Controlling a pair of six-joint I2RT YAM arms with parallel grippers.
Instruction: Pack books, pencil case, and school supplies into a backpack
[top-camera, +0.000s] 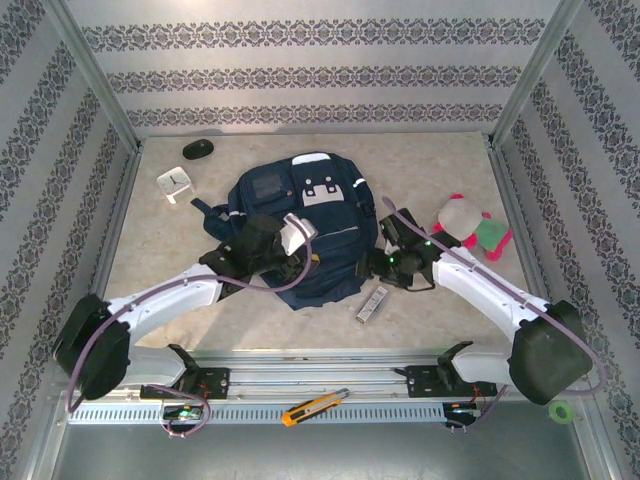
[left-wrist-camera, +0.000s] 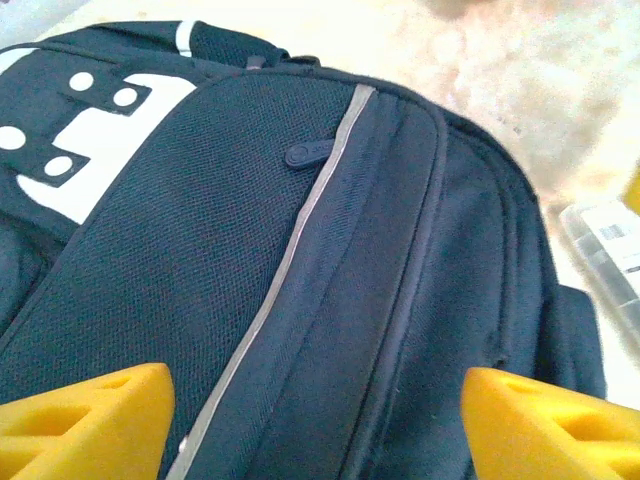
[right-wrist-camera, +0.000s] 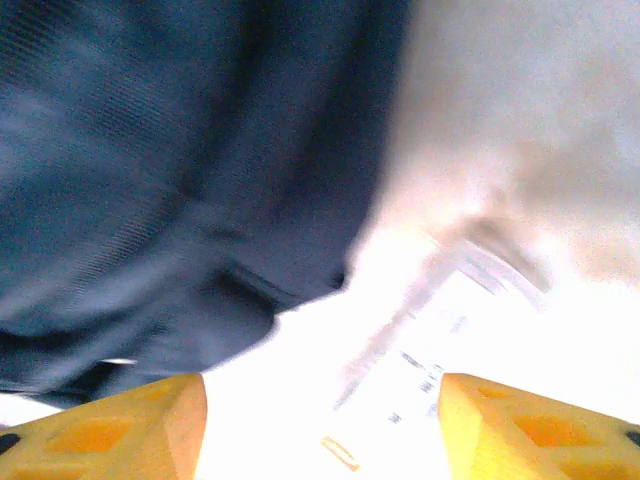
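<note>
**Packing barely under way, backpack front apparently shut**

Navy backpack (top-camera: 335, 235) flat in the middle of the desk (top-camera: 290, 330), front panel up, mesh pocket and grey reflective strip (left-wrist-camera: 290, 260) facing the left wrist camera. No gaping compartment on the visible front; zip pull (left-wrist-camera: 308, 153) up near the top of the pocket. Reads as an early stage: nothing going in, and the slim silver-white bar (top-camera: 372, 303) of the school supplies out on the desk just beside the backpack's near right corner. Likely left: opening a compartment, loading the bar, then everything else.

Left hand (left-wrist-camera: 315, 430) over the front pocket, yellow fingers (left-wrist-camera: 80, 420) spread wide apart, gripping nothing. Right hand (right-wrist-camera: 320, 430) low at the backpack's right edge, fingers likewise apart and empty, the bar just ahead of the gap.

Further out: pink-green plush toy (top-camera: 470, 228) right of the backpack, white square clock (top-camera: 174, 183) and black mouse (top-camera: 198, 149) toward the far left corner, an orange utility knife (top-camera: 312, 407) on the front rail.

Hard to judge:
- Inside of the backpack hidden, so no telling whether already holding anything.
- Lower part of the backpack covered by both arms from above.
- Right wrist view smeared and washed out; label on the bar unreadable.
- Sliver of yellow at the right edge of the left wrist view, cut off, too little to name.
</note>
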